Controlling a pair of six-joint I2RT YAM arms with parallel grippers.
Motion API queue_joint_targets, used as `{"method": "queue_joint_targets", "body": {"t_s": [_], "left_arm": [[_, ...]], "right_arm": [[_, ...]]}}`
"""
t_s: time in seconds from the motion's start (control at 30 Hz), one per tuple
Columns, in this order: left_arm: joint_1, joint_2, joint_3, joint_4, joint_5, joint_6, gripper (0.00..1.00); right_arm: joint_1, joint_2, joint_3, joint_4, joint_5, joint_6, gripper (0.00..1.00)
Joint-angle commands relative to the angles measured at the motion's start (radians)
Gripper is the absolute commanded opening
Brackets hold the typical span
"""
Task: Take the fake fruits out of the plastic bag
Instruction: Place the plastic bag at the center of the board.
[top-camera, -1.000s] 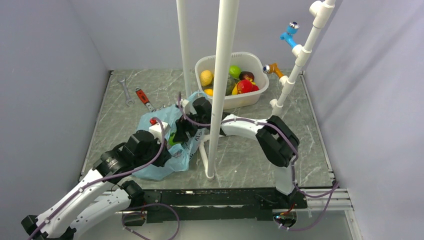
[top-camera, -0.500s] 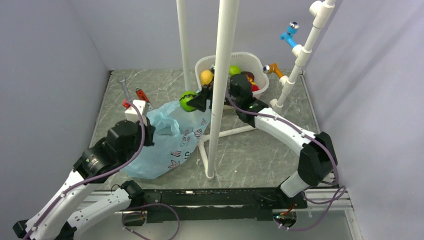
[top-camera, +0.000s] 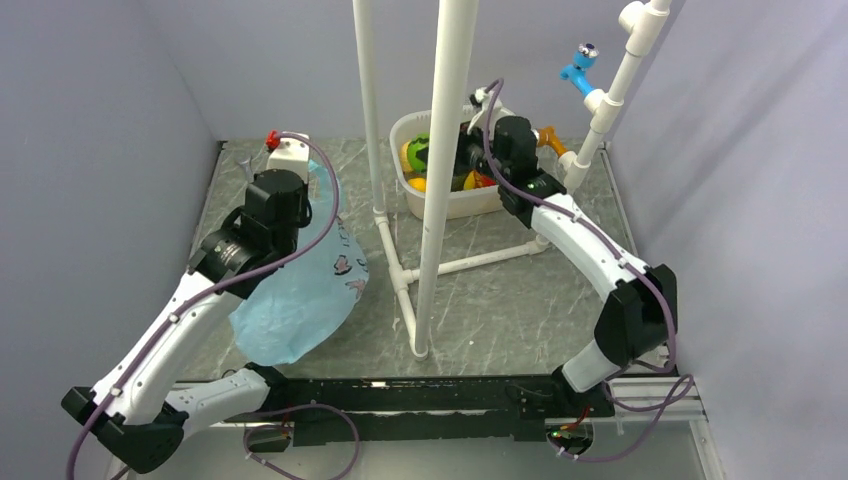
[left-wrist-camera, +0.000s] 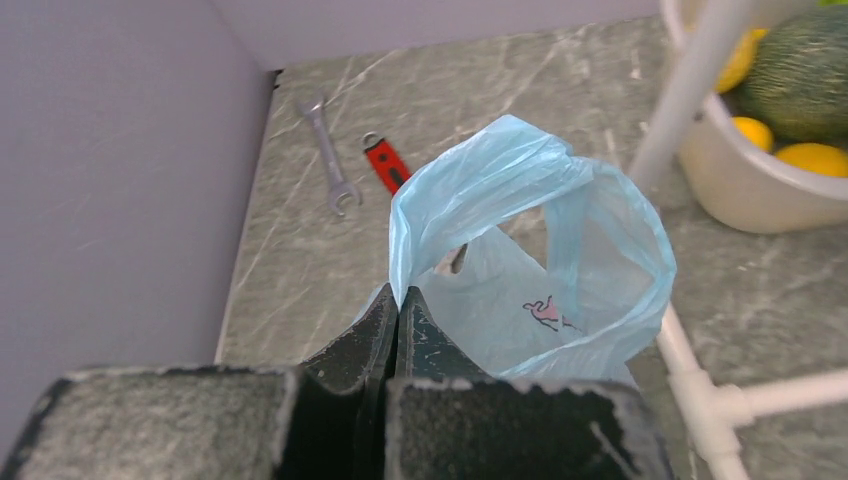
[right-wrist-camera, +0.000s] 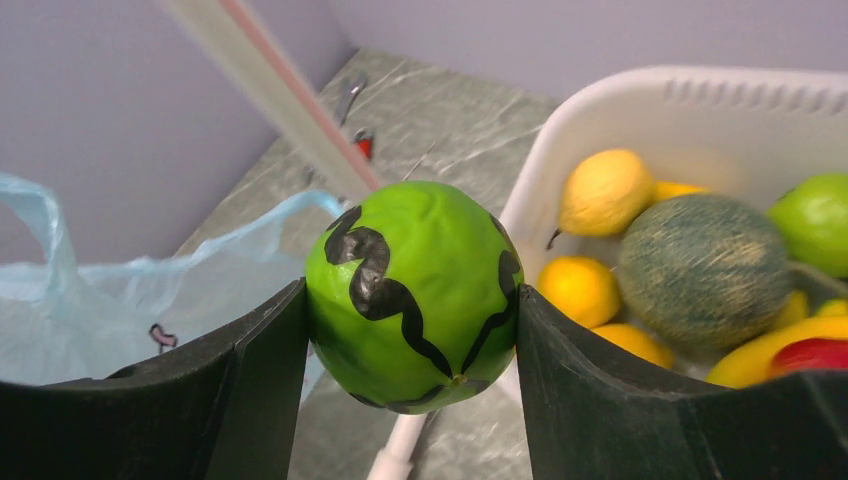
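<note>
- Green fruit (right-wrist-camera: 415, 295): glossy bright green ball with black wavy stripes, slightly dimpled skin, painted like a small toy watermelon.
- The right gripper (right-wrist-camera: 412, 300) has it clamped between both black fingers, jaws spread about the ball's width. It fills the centre of the right wrist view.
- In the top view the green fruit (top-camera: 420, 152) sits upper middle, over the left part of the white tub (top-camera: 450, 205). The thick white pipe (top-camera: 440, 180) covers its right side and the fingertips.
- Already in the tub: yellow lemon (right-wrist-camera: 605, 190), dull green netted melon (right-wrist-camera: 700, 270), lime-green fruit (right-wrist-camera: 812, 222) cut off at the right edge, and red fruit (right-wrist-camera: 822, 355) cut off at the lower right. More yellow pieces lie half buried among them.
- Bag (top-camera: 300, 300): thin pale blue film, crinkled, with dark printed drawings. It hangs left of centre in the top view.
- The left gripper (left-wrist-camera: 398, 295) is fully closed, pinching the bag's rim. A handle loop stands open above the fingers in the left wrist view.
- I can't tell whether anything is inside the bag, or whether its bottom touches the table.
- Silver wrench (left-wrist-camera: 327, 165) and red-handled tool (left-wrist-camera: 388, 163) lie upper left in the left wrist view. The bag partly covers the tool.
</note>
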Motion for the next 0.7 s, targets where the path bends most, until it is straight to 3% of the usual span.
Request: {"method": "queue_joint_targets", "body": {"t_s": [0.0,0.17,0.43,0.57,0.67], "left_arm": [[0.083,-0.026,0.002,0.055,-0.021,-0.018,0.0],[0.132,-0.076,0.021,0.144,0.024,-0.019,0.0],[0.135,-0.08,0.066,0.325,-0.123,0.093,0.0],[0.136,-0.087,-0.015,0.491,-0.083,0.193,0.0],[0.137,-0.036,-0.002,0.429,-0.033,0.174,0.01]], "right_arm": [[-0.029,0.088,0.149,-0.052,0.1,-0.04,0.24],[-0.045,0.257,0.373,-0.217,0.236,-0.088,0.24],[-0.048,0.555,0.738,-0.454,0.532,-0.184,0.34],[-0.048,0.598,0.764,-0.477,0.591,-0.208,0.48],[-0.048,0.607,0.758,-0.483,0.605,-0.216,0.66]]}}
